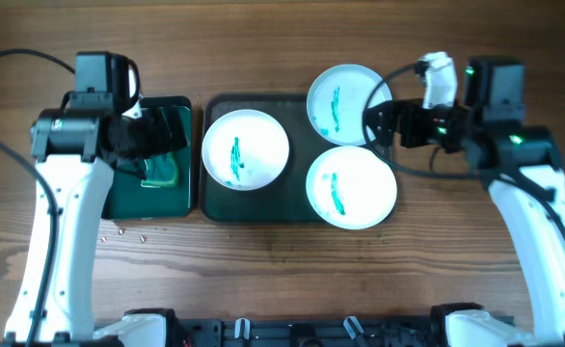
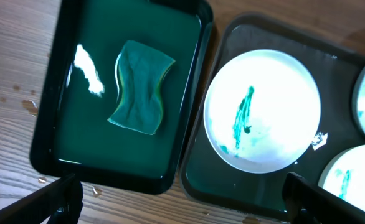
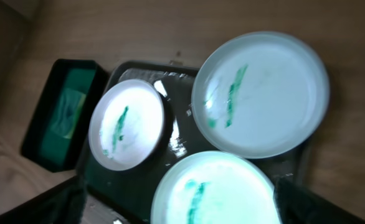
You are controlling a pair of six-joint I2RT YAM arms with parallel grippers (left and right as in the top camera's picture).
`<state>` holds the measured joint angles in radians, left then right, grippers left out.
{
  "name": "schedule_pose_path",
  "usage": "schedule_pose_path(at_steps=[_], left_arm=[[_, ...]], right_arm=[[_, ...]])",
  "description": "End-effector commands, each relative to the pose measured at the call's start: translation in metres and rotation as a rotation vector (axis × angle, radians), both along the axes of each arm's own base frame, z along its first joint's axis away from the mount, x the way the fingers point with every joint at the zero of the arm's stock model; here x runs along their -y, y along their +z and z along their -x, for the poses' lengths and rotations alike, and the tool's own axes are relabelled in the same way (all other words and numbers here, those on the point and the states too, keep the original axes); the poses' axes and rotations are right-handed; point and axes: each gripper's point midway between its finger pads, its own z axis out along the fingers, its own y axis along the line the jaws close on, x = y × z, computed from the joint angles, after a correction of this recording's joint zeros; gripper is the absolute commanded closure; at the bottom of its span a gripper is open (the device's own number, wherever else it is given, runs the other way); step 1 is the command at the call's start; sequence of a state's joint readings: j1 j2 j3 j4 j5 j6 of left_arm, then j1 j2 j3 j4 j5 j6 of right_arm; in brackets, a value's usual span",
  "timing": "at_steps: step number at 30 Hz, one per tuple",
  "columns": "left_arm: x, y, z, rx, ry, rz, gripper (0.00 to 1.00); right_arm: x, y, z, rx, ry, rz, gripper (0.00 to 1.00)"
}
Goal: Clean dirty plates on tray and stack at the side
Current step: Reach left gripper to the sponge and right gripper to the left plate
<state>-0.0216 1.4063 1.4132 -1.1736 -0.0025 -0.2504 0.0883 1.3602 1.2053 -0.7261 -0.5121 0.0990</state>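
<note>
Nothing's cleaned or stacked yet imo: the left gripper (image 2: 189, 202) hangs jaws-wide above the sponge (image 2: 140, 87) in the small tray (image 1: 138, 202), not touching it. On the tray (image 1: 294, 207), the left plate (image 1: 245, 149), far plate (image 1: 348, 104) and near plate (image 1: 351, 186) all show teal smears. They're packed close, with the far one poking past the rim. The right gripper (image 3: 176, 205) looks spread open high above the plates, not touching them, and there's bare wood to the right for stacking.

White plates (image 1: 245, 149) bear teal streaks; the tray (image 1: 297, 208) is dark green.
</note>
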Motion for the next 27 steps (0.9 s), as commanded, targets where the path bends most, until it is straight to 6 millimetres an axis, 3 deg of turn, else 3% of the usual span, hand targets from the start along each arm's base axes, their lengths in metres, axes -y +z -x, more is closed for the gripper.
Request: schedule_pose_path(at_steps=[1, 9, 14, 18, 21, 27], left_arm=[[0.002, -0.005, -0.007, -0.016, 0.012, 0.015, 0.00], [-0.012, -0.008, -0.007, -0.029, 0.050, -0.061, 0.00], [-0.026, -0.009, -0.004, -0.039, 0.115, -0.077, 0.00], [-0.035, -0.009, -0.003, -0.041, 0.142, -0.076, 0.01], [-0.038, -0.009, -0.003, -0.043, 0.152, -0.076, 0.01], [-0.039, -0.009, -0.003, -0.044, 0.152, -0.076, 0.02]], right_arm=[[-0.037, -0.017, -0.005, -0.138, 0.016, -0.081, 0.19], [-0.099, -0.063, -0.027, -0.317, -0.011, 0.021, 0.44], [-0.130, -0.107, -0.037, -0.374, -0.032, 0.096, 0.57], [-0.143, -0.141, -0.037, -0.403, -0.023, 0.139, 0.67], [-0.145, -0.164, -0.037, -0.422, -0.027, 0.183, 0.69], [-0.152, -0.190, -0.035, -0.434, -0.004, 0.221, 0.72]])
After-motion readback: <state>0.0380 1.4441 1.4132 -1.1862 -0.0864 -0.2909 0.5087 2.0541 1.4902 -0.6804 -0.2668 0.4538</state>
